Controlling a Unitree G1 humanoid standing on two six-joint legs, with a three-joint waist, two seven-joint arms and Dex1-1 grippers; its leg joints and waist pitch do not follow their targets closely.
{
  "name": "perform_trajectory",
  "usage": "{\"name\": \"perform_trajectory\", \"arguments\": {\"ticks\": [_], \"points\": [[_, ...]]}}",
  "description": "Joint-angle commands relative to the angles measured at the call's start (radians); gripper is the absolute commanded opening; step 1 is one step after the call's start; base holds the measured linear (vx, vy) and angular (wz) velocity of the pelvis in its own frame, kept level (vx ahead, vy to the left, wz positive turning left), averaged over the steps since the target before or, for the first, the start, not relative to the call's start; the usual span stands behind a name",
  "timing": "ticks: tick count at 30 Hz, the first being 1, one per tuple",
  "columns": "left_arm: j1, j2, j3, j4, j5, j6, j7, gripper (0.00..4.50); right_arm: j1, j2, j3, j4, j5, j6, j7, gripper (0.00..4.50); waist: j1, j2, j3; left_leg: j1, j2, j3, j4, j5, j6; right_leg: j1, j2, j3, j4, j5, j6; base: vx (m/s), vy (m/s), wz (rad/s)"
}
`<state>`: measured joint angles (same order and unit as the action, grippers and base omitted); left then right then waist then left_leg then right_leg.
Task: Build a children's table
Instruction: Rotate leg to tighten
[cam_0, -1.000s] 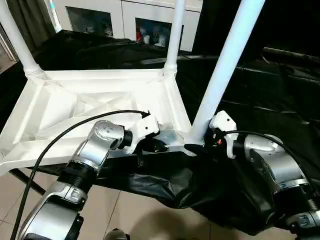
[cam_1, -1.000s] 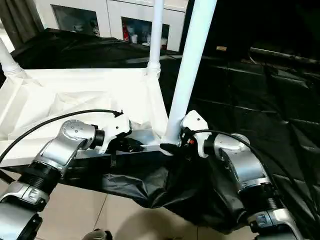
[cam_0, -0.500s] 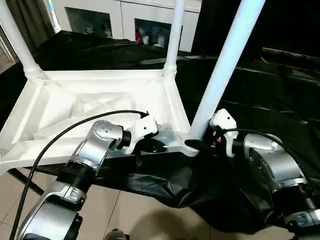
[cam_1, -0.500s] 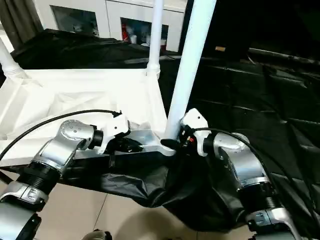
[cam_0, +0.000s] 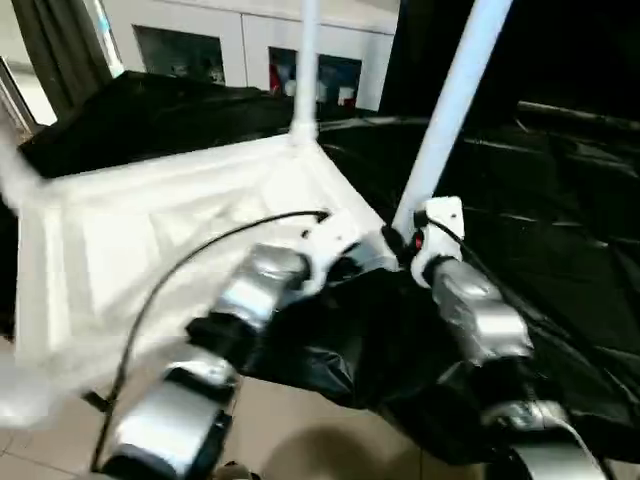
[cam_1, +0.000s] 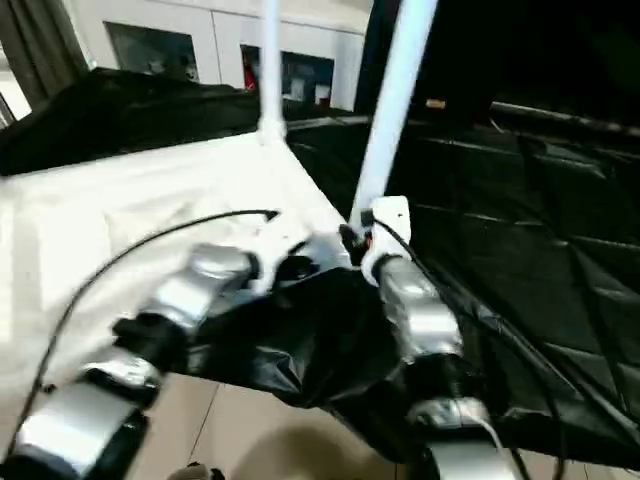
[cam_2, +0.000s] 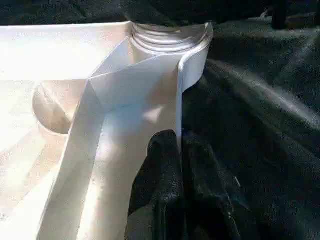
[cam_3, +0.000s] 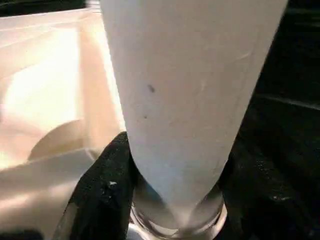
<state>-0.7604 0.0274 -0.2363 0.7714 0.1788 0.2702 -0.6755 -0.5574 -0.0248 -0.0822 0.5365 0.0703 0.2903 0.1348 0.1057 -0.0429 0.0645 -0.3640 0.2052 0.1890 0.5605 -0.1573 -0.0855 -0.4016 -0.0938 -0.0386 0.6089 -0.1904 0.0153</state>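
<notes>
While the tabletop (cam_0: 150, 230) lies upside down across the left half of the head view, ribs up, on black cloth (cam_0: 560, 200), legs rise from its corners. One far leg (cam_0: 305, 70) stands at top centre; the near leg (cam_0: 455, 100) leans up toward the upper right from the corner at mid-frame.

The right gripper (cam_3: 170, 200) sits at that near leg's base. In its wrist view one black finger (cam_3: 100, 190) lies against the leg on one side and the other finger on the opposite side, so the fingers are clamped around the leg just above its socket (cam_3: 175, 225).

The left gripper (cam_2: 177, 190) is at the tabletop's near rim, just left of the same corner in the head view. In its wrist view the thin white rim wall (cam_2: 179, 100) runs down between the two black fingers (cam_2: 157, 180), one inside the tabletop, one outside over the cloth, pressed together on that wall. A round socket with a leg's base shows at the end of the wall.
</notes>
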Motion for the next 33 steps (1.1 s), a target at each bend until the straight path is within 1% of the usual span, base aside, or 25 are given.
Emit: {"name": "perform_trajectory", "arguments": {"ticks": [1, 2, 3, 4, 5, 7, 8, 10, 11, 12, 13, 14, 15, 16, 17, 19, 20, 21, 22, 23, 25, 26, 28, 29, 33], "points": [[-0.010, -0.071, -0.017, 0.016, -0.020, -0.020, 0.038, 0.00, 0.019, 0.084, 0.079, 0.065, 0.031, 0.037, 0.053, 2.05, 0.000, -0.006, -0.044, 0.012, 0.013, -0.011, -0.072, -0.339, 0.002, 0.024, -0.042, 0.030, -0.101, -0.373, -0.119, 0.000, 0.000, 0.00], [-0.010, -0.068, -0.017, 0.015, -0.021, -0.029, 0.029, 0.00, 0.019, 0.081, 0.080, 0.061, 0.025, 0.034, 0.058, 2.05, 0.001, -0.005, -0.046, 0.009, 0.013, -0.013, -0.074, -0.332, 0.005, 0.025, -0.043, 0.029, -0.100, -0.364, -0.111, 0.000, 0.000, 0.00], [-0.011, -0.061, -0.018, 0.016, -0.021, -0.040, 0.016, 0.00, 0.019, 0.074, 0.081, 0.057, 0.023, 0.033, 0.073, 2.05, 0.002, -0.007, -0.046, 0.008, 0.013, -0.013, -0.075, -0.334, 0.006, 0.026, -0.042, 0.029, -0.100, -0.364, -0.107, 0.000, 0.000, 0.00], [-0.012, -0.057, -0.017, 0.017, -0.021, -0.047, 0.009, 0.00, 0.019, 0.069, 0.080, 0.055, 0.020, 0.032, 0.082, 2.59, 0.002, -0.006, -0.045, 0.008, 0.014, -0.013, -0.076, -0.337, 0.006, 0.025, -0.042, 0.029, -0.101, -0.368, -0.107, 0.000, 0.000, 0.00], [-0.016, -0.042, -0.015, 0.026, -0.021, -0.063, -0.007, 0.00, 0.014, 0.060, 0.062, 0.055, 0.019, 0.020, 0.104, 2.72, 0.002, -0.008, -0.045, 0.008, 0.013, -0.014, -0.076, -0.341, 0.006, 0.025, -0.042, 0.028, -0.102, -0.374, -0.104, 0.000, 0.000, 0.00], [-0.016, -0.022, -0.014, 0.024, -0.028, -0.068, -0.036, 0.00, 0.004, 0.033, 0.059, 0.064, 0.019, 0.004, 0.132, 2.78, 0.003, -0.008, -0.046, 0.007, 0.014, -0.014, -0.077, -0.348, 0.008, 0.024, -0.044, 0.028, -0.103, -0.387, -0.102, 0.000, 0.000, 0.00], [-0.016, -0.022, -0.014, 0.024, -0.028, -0.068, -0.036, 0.00, 0.004, 0.033, 0.059, 0.064, 0.019, 0.004, 0.132, 2.92, 0.003, -0.007, -0.045, 0.006, 0.015, -0.015, -0.078, -0.344, 0.008, 0.025, -0.044, 0.028, -0.103, -0.385, -0.103, 0.000, 0.000, 0.00], [-0.009, 0.013, -0.015, 0.010, -0.040, -0.088, -0.097, 0.00, 0.000, -0.027, 0.080, 0.056, 0.016, 0.010, 0.207, 3.16, 0.005, -0.007, -0.047, 0.005, 0.015, -0.015, -0.077, -0.335, 0.012, 0.027, -0.044, 0.028, -0.102, -0.372, -0.106, 0.000, 0.000, 0.00], [-0.007, 0.022, -0.015, 0.006, -0.042, -0.087, -0.112, 0.00, 0.001, -0.044, 0.089, 0.051, 0.016, 0.017, 0.236, 3.19, 0.005, -0.007, -0.047, 0.002, 0.015, -0.014, -0.077, -0.323, 0.016, 0.029, -0.044, 0.029, -0.100, -0.350, -0.112, 0.000, 0.000, 0.00], [-0.002, 0.040, -0.017, -0.001, -0.045, -0.107, -0.143, 0.00, 0.007, -0.072, 0.103, 0.032, 0.018, 0.022, 0.286, 3.19, 0.005, -0.006, -0.048, 0.003, 0.015, -0.013, -0.076, -0.321, 0.016, 0.029, -0.043, 0.028, -0.099, -0.342, -0.118, 0.000, 0.000, 0.00], [-0.002, 0.041, -0.017, -0.001, -0.046, -0.107, -0.145, 0.00, 0.008, -0.074, 0.104, 0.031, 0.018, 0.022, 0.289, 3.19, 0.005, -0.007, -0.048, 0.003, 0.015, -0.013, -0.076, -0.317, 0.020, 0.029, -0.043, 0.028, -0.100, -0.338, -0.120, 0.000, 0.000, 0.00], [0.007, 0.076, -0.019, -0.016, -0.054, -0.115, -0.204, 0.00, 0.022, -0.133, 0.126, -0.009, 0.023, 0.013, 0.384, 3.19, 0.006, -0.006, -0.048, 0.002, 0.016, -0.012, -0.074, -0.297, 0.027, 0.032, -0.045, 0.028, -0.098, -0.317, -0.132, 0.000, 0.000, 0.00], [0.011, 0.086, -0.020, -0.022, -0.059, -0.124, -0.227, 0.00, 0.027, -0.150, 0.131, -0.023, 0.026, 0.012, 0.412, 3.19, 0.008, -0.008, -0.049, 0.003, 0.016, -0.012, -0.073, -0.290, 0.029, 0.033, -0.045, 0.027, -0.097, -0.307, -0.134, 0.000, 0.000, 0.00], [0.016, 0.098, -0.021, -0.029, -0.065, -0.133, -0.253, 0.00, 0.033, -0.169, 0.137, -0.039, 0.031, 0.011, 0.444, 3.19, 0.009, -0.009, -0.051, -0.001, 0.018, -0.013, -0.071, -0.261, 0.039, 0.039, -0.046, 0.027, -0.091, -0.261, -0.147, 0.000, 0.000, 0.00], [0.025, 0.121, -0.022, -0.044, -0.077, -0.145, -0.304, 0.00, 0.046, -0.208, 0.146, -0.070, 0.040, 0.007, 0.515, 3.19, 0.011, -0.008, -0.054, 0.000, 0.018, -0.010, -0.067, -0.229, 0.048, 0.039, -0.043, 0.026, -0.085, -0.203, -0.165, 0.000, 0.000, 0.00], [0.041, 0.153, -0.021, -0.070, -0.100, -0.169, -0.382, 0.00, 0.066, -0.263, 0.162, -0.116, 0.052, 0.011, 0.615, 3.19, 0.014, -0.009, -0.056, -0.001, 0.019, -0.009, -0.063, -0.195, 0.060, 0.043, -0.042, 0.026, -0.076, -0.140, -0.182, 0.000, 0.000, 0.00], [0.047, 0.162, -0.020, -0.079, -0.110, -0.177, -0.408, 0.00, 0.074, -0.282, 0.169, -0.131, 0.055, 0.015, 0.646, 3.19, 0.014, -0.007, -0.058, -0.003, 0.019, -0.009, -0.059, -0.154, 0.079, 0.045, -0.040, 0.024, -0.065, -0.060, -0.211, 0.000, 0.000, 0.00], [0.055, 0.178, -0.021, -0.096, -0.121, -0.181, -0.442, 0.00, 0.088, -0.309, 0.180, -0.157, 0.062, 0.011, 0.690, 3.19, 0.013, -0.010, -0.058, -0.003, 0.019, -0.008, -0.058, -0.145, 0.085, 0.045, -0.039, 0.023, -0.063, -0.039, -0.221, 0.000, 0.000, 0.00], [0.062, 0.193, -0.023, -0.110, -0.128, -0.180, -0.468, 0.00, 0.100, -0.332, 0.187, -0.178, 0.069, 0.010, 0.727, 3.19, 0.012, -0.010, -0.058, -0.005, 0.020, -0.008, -0.057, -0.138, 0.092, 0.047, -0.039, 0.022, -0.059, -0.018, -0.234, 0.000, 0.000, 0.00], [0.071, 0.213, -0.027, -0.126, -0.138, -0.178, -0.502, 0.00, 0.114, -0.361, 0.194, -0.206, 0.081, 0.008, 0.773, 3.19, 0.013, -0.008, -0.057, -0.002, 0.021, -0.006, -0.055, -0.144, 0.097, 0.044, -0.040, 0.023, -0.059, -0.016, -0.244, 0.000, 0.000, 0.00], [0.075, 0.223, -0.029, -0.133, -0.142, -0.180, -0.518, 0.00, 0.120, -0.373, 0.196, -0.218, 0.087, 0.006, 0.796, 3.19, 0.015, -0.009, -0.057, -0.002, 0.022, -0.005, -0.055, -0.153, 0.100, 0.045, -0.041, 0.023, -0.058, -0.025, -0.249, 0.000, 0.000, 0.00], [0.081, 0.232, -0.029, -0.143, -0.148, -0.179, -0.535, 0.00, 0.122, -0.382, 0.195, -0.226, 0.096, 0.007, 0.816, 3.19, 0.016, -0.008, -0.057, 0.000, 0.023, -0.006, -0.056, -0.162, 0.098, 0.045, -0.043, 0.023, -0.059, -0.037, -0.252, 0.000, 0.000, 0.00], [0.092, 0.246, -0.028, -0.160, -0.156, -0.179, -0.562, 0.00, 0.126, -0.397, 0.196, -0.241, 0.112, 0.011, 0.853, 3.19, 0.017, -0.009, -0.058, 0.000, 0.024, -0.005, -0.055, -0.171, 0.094, 0.045, -0.044, 0.024, -0.060, -0.056, -0.253, 0.000, 0.000, 0.00], [0.098, 0.252, -0.027, -0.168, -0.160, -0.179, -0.574, 0.00, 0.128, -0.405, 0.199, -0.247, 0.117, 0.010, 0.871, 3.02, 0.016, -0.011, -0.057, -0.002, 0.023, -0.005, -0.055, -0.174, 0.092, 0.046, -0.045, 0.024, -0.061, -0.067, -0.251, 0.000, 0.000, 0.00], [0.116, 0.265, -0.028, -0.194, -0.168, -0.170, -0.604, 0.00, 0.137, -0.420, 0.215, -0.258, 0.122, 0.012, 0.916, 2.83, 0.019, -0.011, -0.057, 0.001, 0.025, -0.004, -0.055, -0.177, 0.086, 0.043, -0.045, 0.025, -0.062, -0.096, -0.244, 0.000, 0.000, 0.00]]}}
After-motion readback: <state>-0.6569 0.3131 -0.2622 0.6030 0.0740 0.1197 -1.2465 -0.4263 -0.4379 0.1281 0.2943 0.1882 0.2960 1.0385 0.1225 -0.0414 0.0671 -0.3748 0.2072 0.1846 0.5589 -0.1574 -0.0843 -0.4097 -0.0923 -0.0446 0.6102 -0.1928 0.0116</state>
